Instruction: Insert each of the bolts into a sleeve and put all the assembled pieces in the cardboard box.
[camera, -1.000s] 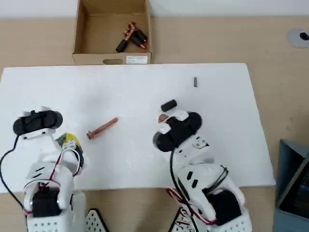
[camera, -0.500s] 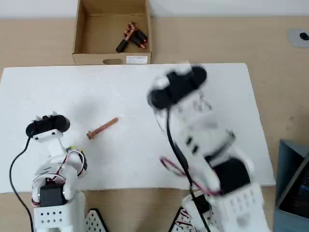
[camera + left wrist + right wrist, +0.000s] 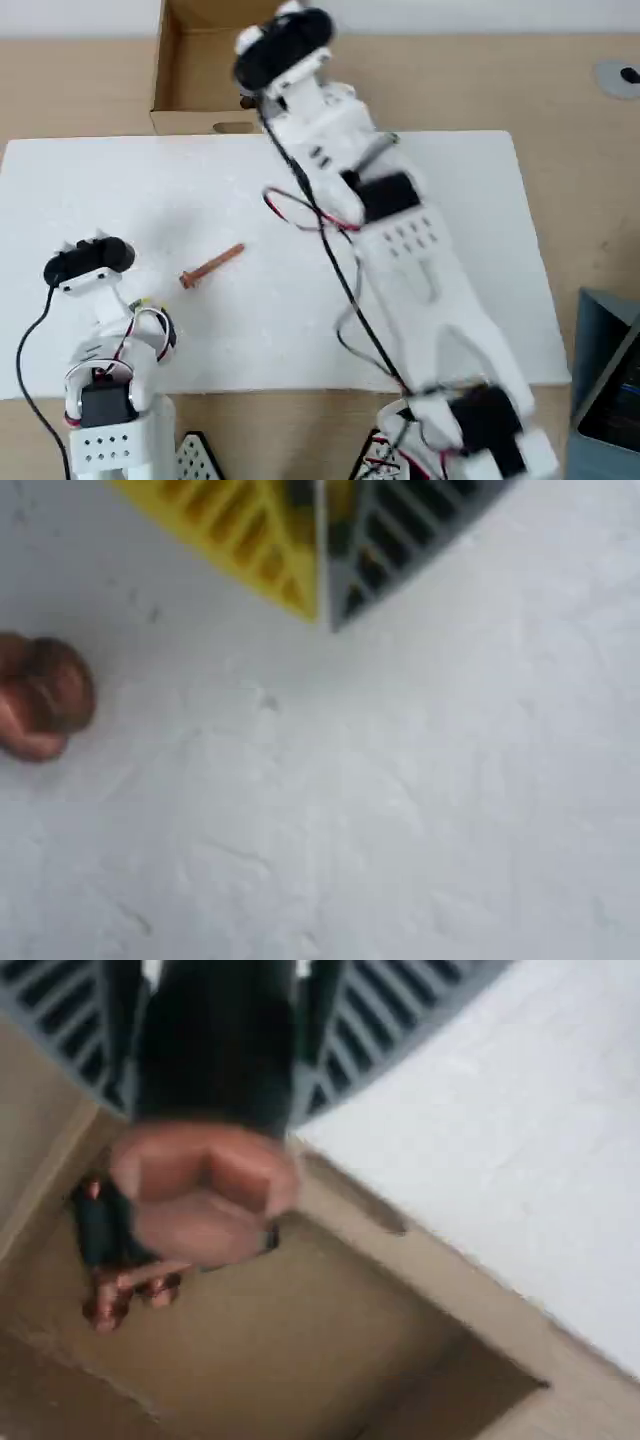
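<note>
Over the cardboard box [image 3: 158, 70]: an assembled piece [image 3: 212, 1110] hangs in the right fingers [image 3: 395, 1010]. Its black sleeve [image 3: 215, 1040] is clamped between them and the copper bolt head [image 3: 205, 1192] pokes out below, clear of the box.
Right fingers: closed onto the sleeve from both sides. The right wrist view shows this grip. In the high view the right arm [image 3: 345, 160] lies stretched across the white board [image 3: 480, 250], and its wrist covers the piece.
Inside the box: finished pieces [image 3: 112, 1265], black and copper, lie in a cluster on the floor. The right wrist view shows them; from above the arm mostly hides them.
Loose bolt [image 3: 212, 266]: lies flat on the white board, well apart from the box and near the left arm [image 3: 105, 335]. The left wrist view catches its head [image 3: 42, 698] at one edge.
Left fingers [image 3: 250, 540]: one yellow, one grey, tips pressed together with nothing between them. They are near the bolt's head without touching it.
Table [image 3: 560, 90]: tan wood under the board and box.
Writing: none can be read on the box's walls as shown.
</note>
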